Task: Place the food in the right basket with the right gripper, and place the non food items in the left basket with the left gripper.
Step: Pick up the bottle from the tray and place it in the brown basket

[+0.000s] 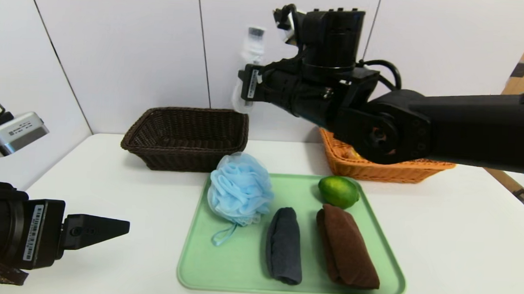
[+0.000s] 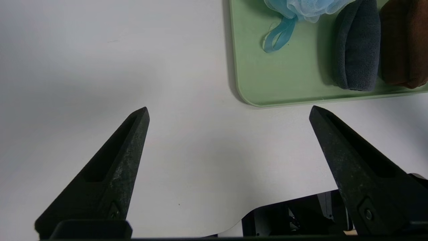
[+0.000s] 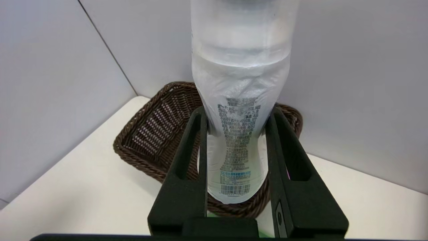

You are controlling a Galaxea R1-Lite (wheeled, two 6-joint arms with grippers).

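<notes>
The right gripper's [image 3: 237, 140] fingers [image 3: 187, 160] are closed on the bottle [image 3: 239, 83], holding it in the air above the near-right rim of the brown basket [image 1: 187, 137]. The left gripper [image 2: 227, 113] is wide open and empty, low over the table [image 2: 100, 67], left of the tray [image 2: 267, 87] with the pouf [image 1: 240, 188], towels and lime [image 1: 338, 191]

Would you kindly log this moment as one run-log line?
right end effector: shut on bottle, above dark basket | left end effector: open, parked over table | tray: four items
</notes>
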